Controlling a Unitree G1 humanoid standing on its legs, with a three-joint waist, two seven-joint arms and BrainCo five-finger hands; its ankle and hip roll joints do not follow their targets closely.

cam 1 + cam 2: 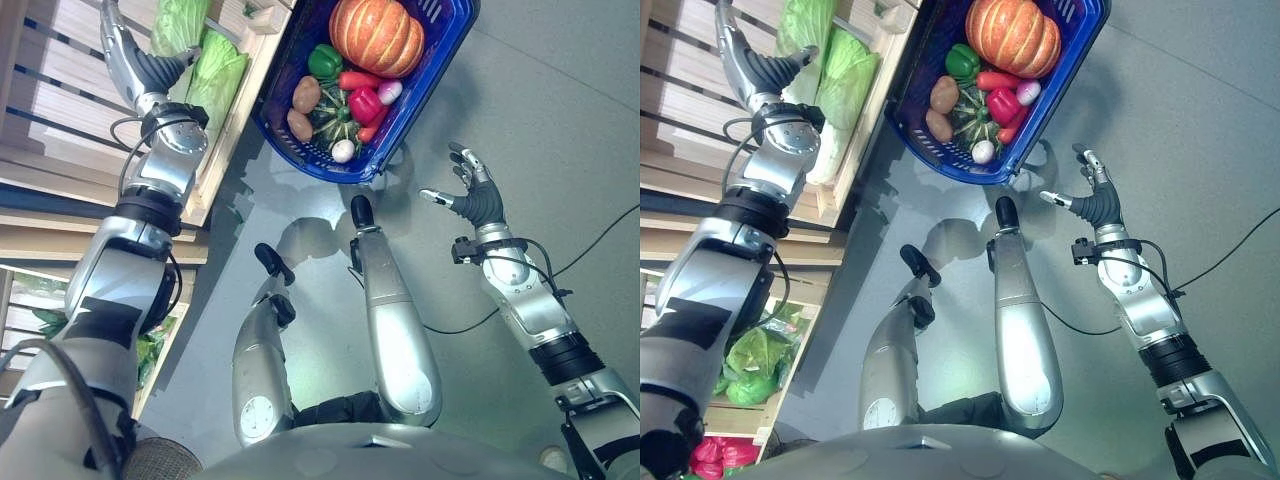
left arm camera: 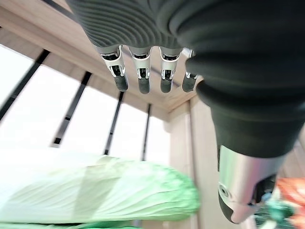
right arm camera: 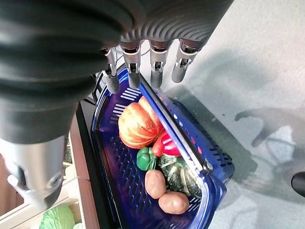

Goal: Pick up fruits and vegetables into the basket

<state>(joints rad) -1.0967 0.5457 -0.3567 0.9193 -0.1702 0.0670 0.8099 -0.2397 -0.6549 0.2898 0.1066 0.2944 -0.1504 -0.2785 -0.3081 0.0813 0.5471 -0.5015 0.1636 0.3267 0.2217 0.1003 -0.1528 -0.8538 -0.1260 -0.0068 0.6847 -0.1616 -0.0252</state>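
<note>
A blue basket (image 1: 395, 128) stands on the grey floor beside a wooden shelf. It holds an orange pumpkin (image 1: 376, 35), a green pepper (image 1: 323, 60), a red pepper (image 1: 364, 103), two potatoes (image 1: 306, 93), a dark green squash (image 3: 175, 172) and small white bulbs. Pale green cabbages (image 1: 216, 75) lie on the shelf. My left hand (image 1: 118, 48) reaches up onto the shelf beside the cabbages, its fingers (image 2: 142, 78) straight and holding nothing above a cabbage (image 2: 109, 191). My right hand (image 1: 472, 190) hovers open over the floor right of the basket, fingers (image 3: 156, 71) straight.
The slatted wooden shelf (image 1: 60, 110) runs along the left. A lower crate holds leafy greens (image 1: 752, 362) and red vegetables (image 1: 715, 455). Grey floor (image 1: 560, 90) spreads to the right of the basket.
</note>
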